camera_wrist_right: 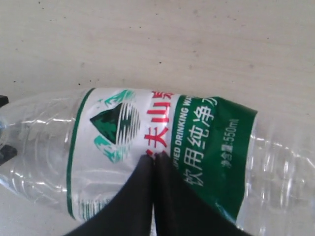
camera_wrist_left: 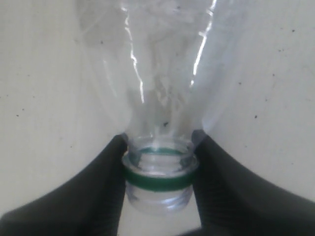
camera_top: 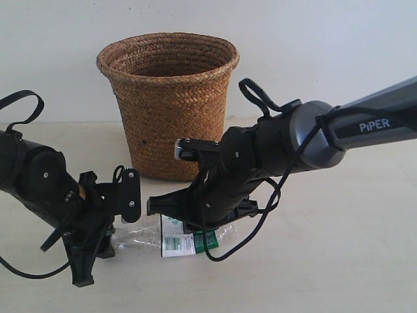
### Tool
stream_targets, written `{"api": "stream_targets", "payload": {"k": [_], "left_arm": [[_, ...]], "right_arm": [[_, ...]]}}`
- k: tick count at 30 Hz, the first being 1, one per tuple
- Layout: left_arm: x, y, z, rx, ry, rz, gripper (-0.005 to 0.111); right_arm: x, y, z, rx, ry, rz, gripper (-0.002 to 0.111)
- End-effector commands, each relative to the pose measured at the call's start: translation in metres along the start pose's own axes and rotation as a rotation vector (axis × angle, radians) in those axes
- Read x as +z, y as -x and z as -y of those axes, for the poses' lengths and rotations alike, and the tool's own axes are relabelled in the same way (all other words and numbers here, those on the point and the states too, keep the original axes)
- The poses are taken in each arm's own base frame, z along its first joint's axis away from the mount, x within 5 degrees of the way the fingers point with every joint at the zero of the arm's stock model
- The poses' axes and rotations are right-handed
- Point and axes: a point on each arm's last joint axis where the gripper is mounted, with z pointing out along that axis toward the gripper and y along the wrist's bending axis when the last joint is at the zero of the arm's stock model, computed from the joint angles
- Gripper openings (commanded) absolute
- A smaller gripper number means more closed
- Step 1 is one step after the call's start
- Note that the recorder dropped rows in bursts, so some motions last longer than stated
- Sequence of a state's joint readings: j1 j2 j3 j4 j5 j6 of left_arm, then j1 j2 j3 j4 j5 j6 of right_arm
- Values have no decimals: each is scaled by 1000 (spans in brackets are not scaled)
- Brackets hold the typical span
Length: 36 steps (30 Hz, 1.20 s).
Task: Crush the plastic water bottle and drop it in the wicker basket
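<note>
The plastic water bottle (camera_top: pixel 171 242) lies on its side on the pale table, in front of the wicker basket (camera_top: pixel 168 98). My left gripper (camera_top: pixel 107 238) is shut on the bottle's neck. In the left wrist view its two black fingers (camera_wrist_left: pixel 106 187) clamp the neck of the bottle (camera_wrist_left: pixel 157 88) at the green ring, and the threaded mouth shows no cap. My right gripper (camera_top: pixel 195 227) is shut, fingers together. In the right wrist view the right gripper (camera_wrist_right: pixel 155 156) has its tips against the white-and-green label of the bottle (camera_wrist_right: pixel 147 123).
The basket stands upright at the back against the white wall. The table (camera_top: pixel 339 261) stretches right and forward of the bottle. Cables loop off both arms, one hanging beside the bottle (camera_top: pixel 260 222).
</note>
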State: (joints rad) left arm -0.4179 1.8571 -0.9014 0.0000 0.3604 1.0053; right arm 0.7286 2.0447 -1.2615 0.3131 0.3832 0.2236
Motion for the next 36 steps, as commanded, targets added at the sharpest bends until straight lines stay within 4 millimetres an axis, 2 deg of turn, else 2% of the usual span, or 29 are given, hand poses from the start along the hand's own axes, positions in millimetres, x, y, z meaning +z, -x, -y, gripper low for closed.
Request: {"api": "stream_targets", "payload": {"k": [1, 10, 18, 21, 29, 36], "left_arm": [[0, 1, 1, -11, -8, 0, 4], [0, 1, 1, -18, -8, 3, 4], [0, 1, 1, -18, -8, 3, 4], [0, 1, 1, -18, -8, 3, 4], [0, 1, 1, -18, -8, 3, 4], [0, 1, 1, -18, -8, 3, 4]], "right_arm": [[29, -23, 15, 29, -61, -152, 0], [50, -37, 25, 42, -94, -235, 0], [51, -37, 25, 39, -95, -229, 0], [46, -31, 23, 34, -81, -180, 0], [-7, -2, 1, 2, -5, -11, 0], [-67, 18, -12, -28, 10, 143, 0]]}}
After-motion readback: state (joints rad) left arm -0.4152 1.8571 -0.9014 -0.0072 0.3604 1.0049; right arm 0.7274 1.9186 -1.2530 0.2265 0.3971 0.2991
